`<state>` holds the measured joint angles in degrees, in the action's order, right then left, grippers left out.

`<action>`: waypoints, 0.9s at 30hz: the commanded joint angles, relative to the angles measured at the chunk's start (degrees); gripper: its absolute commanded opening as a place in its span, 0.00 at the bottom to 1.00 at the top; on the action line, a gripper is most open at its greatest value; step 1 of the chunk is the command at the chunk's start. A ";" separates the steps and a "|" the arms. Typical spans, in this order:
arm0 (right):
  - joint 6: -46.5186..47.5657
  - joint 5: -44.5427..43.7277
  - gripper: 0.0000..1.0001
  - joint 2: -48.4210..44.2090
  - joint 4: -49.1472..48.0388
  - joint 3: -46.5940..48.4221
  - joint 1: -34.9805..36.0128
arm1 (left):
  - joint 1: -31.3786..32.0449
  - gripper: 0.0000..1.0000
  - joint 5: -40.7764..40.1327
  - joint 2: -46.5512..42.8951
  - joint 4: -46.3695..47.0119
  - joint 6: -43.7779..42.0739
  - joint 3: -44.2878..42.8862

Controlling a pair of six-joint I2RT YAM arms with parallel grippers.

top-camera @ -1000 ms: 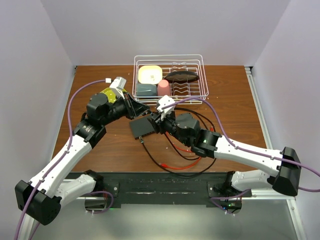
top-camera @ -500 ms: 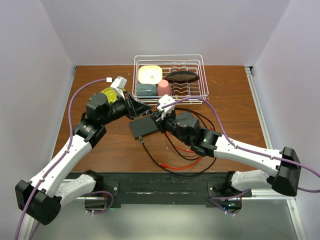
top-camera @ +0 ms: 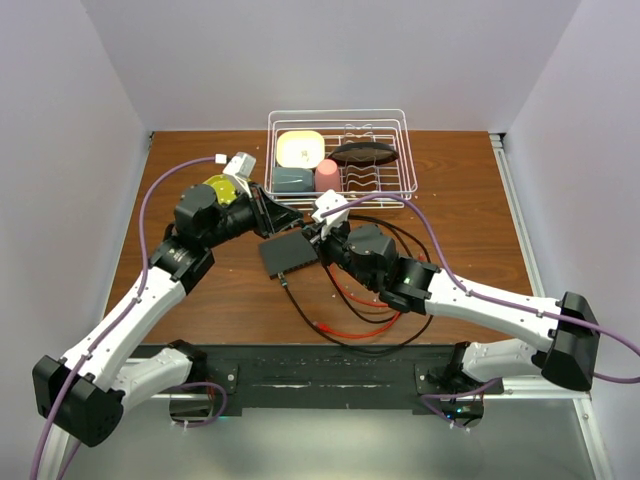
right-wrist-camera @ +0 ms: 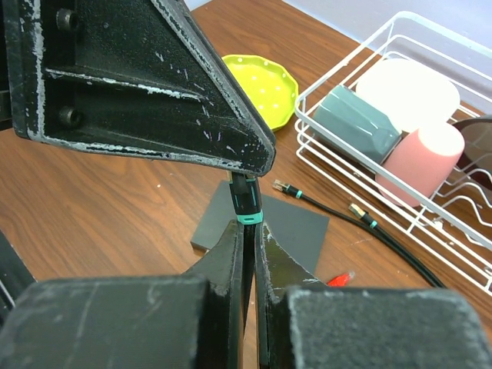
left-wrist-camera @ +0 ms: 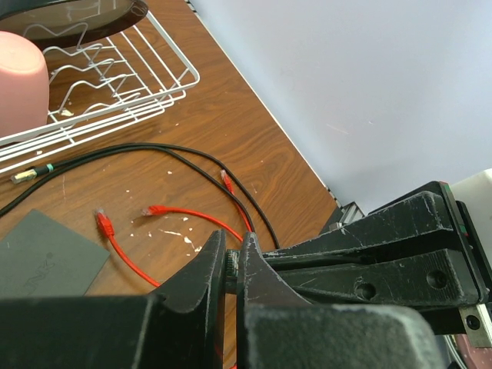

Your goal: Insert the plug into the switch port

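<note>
At the far left a yellow plate (top-camera: 213, 183) lies on the table (top-camera: 200, 290) under the left arm. The left gripper (left-wrist-camera: 231, 265) is pressed together, and the right wrist view shows its tip pinching the upper end of the plug (right-wrist-camera: 247, 201). The plug hangs in the air, high above the switch (right-wrist-camera: 292, 223) and not touching it. The switch lies flat on the wood with nothing holding it.

Just to the right, the right gripper (right-wrist-camera: 250, 231) is also clamped together. It grips the same plug's cable right under the teal collar, so both arms hold one short piece.

Further right, loose red cables (top-camera: 350, 328) and a black one trail across the table, and a dish rack (top-camera: 395, 120) stands at the back.

The main risk is the two arms working against each other. If either moves before the other lets go, the plug could twist, slip out or be strained at the collar. The plug stands nearly upright, while the sockets should lie along the switch's narrow edge, so it probably has to be turned, and a thin grip may let it rotate. A push could slide the free switch away, and the trailing cables could snag.
</note>
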<state>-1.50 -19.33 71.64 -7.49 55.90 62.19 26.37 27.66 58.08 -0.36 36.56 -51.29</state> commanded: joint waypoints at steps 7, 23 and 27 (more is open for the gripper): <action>-3.25 -2.99 0.00 -0.18 -1.30 -0.79 -0.06 | 0.26 0.12 1.43 0.89 3.61 -2.01 -2.15; -14.23 4.39 0.00 -2.91 -2.62 -13.35 0.56 | -0.62 1.00 -26.25 -4.82 -9.31 -12.29 -1.72; -18.53 5.26 0.00 -2.91 -5.43 -18.10 1.26 | -1.14 1.00 -25.03 -1.32 -9.30 -15.02 -1.45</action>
<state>-14.06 -16.56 69.67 -8.60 41.28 62.63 25.98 5.50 53.95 -8.88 25.82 -52.40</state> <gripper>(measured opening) 0.033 0.997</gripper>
